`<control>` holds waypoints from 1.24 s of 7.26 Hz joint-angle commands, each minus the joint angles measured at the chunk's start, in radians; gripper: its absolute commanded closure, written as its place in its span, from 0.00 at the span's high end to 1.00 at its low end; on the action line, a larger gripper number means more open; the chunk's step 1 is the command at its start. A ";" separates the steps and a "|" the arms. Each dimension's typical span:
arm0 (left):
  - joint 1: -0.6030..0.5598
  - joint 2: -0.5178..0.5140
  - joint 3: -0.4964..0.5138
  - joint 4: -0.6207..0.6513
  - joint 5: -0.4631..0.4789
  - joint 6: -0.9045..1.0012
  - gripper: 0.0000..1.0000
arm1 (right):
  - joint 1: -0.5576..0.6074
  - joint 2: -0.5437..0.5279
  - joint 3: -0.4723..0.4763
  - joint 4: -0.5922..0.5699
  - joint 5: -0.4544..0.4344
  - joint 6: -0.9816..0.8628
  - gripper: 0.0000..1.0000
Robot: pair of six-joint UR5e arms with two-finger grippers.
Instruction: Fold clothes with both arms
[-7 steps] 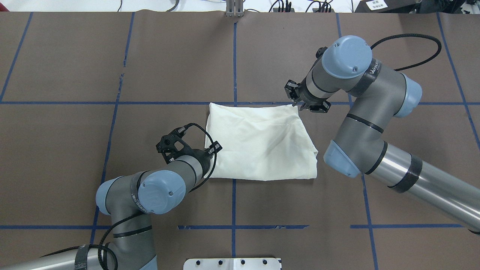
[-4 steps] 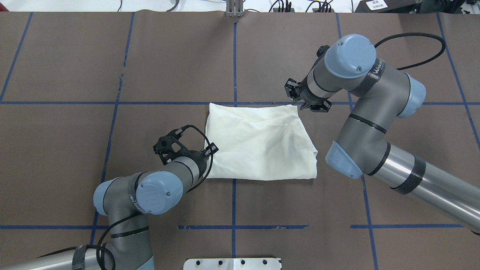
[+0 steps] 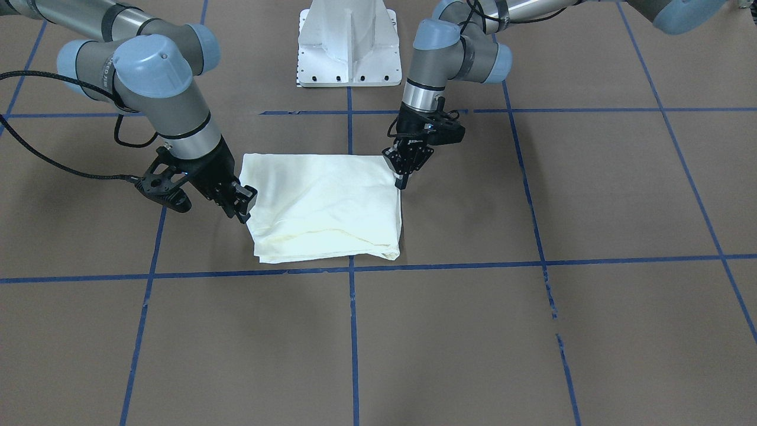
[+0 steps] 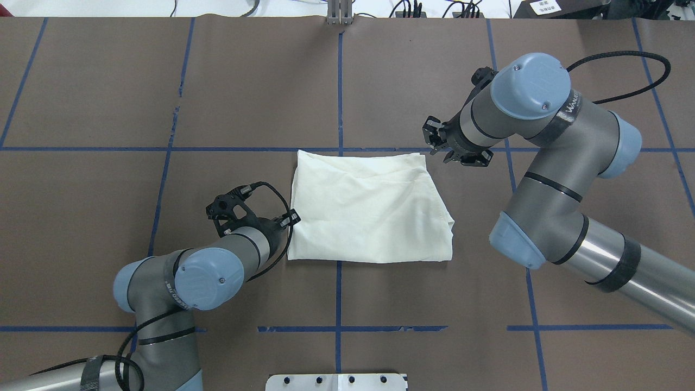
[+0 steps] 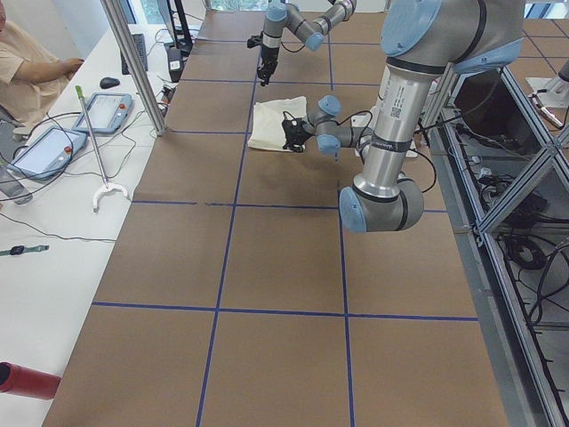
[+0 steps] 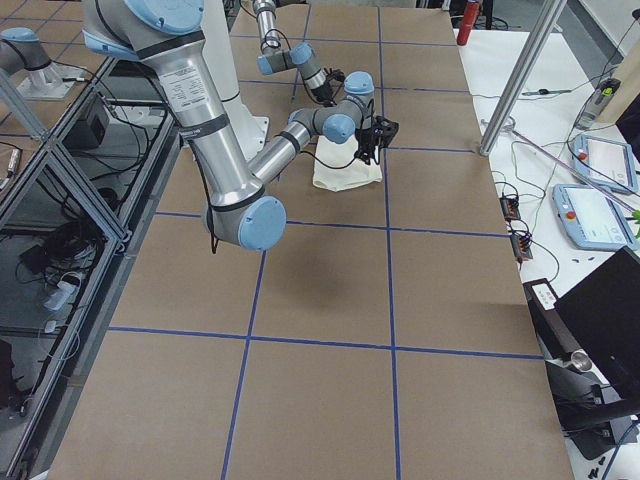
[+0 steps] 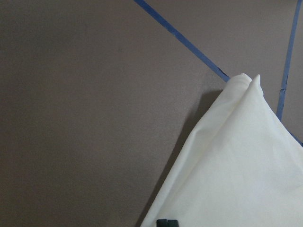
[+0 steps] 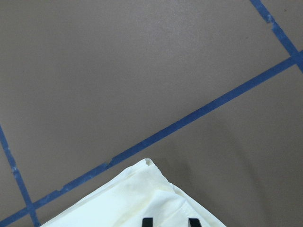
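Found shirt (image 4: 369,209) near the middle of the worktop (image 4: 108,81), folded into a rough rectangle, plain cream side up, lightly creased. Noted stacked layers along its edge toward the operators' side, that edge just beside a cross line of blue tape (image 4: 244,149). Located left hand (image 3: 404,173) on the shirt's left edge, toward its corner on the robot's side, pointing steeply down. Read its fingers as closed together on the fabric edge: the front-facing view gives one narrow black point at the cloth, and the left wrist view gives a single dark tip (image 7: 166,222) at the bottom of frame, cloth directly against it. Located right hand (image 3: 241,203) at the opposite side of the shirt, by the corner toward the operators' side and the worktop's right end. Read its fingers as apart: the right wrist view gives two separate black tips (image 8: 147,221) with a clear gap, over the cloth just behind that corner. Could not tell whether these tips touch the fabric. Noted white pedestal (image 3: 348,41) at the robot's edge of the worktop, well apart from the shirt. Checked both side views: hands too small there to add anything on finger state.
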 commanded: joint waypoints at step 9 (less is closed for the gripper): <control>-0.618 0.418 -0.256 -0.006 -0.629 0.977 0.00 | 0.251 -0.335 0.219 -0.014 0.170 -0.704 1.00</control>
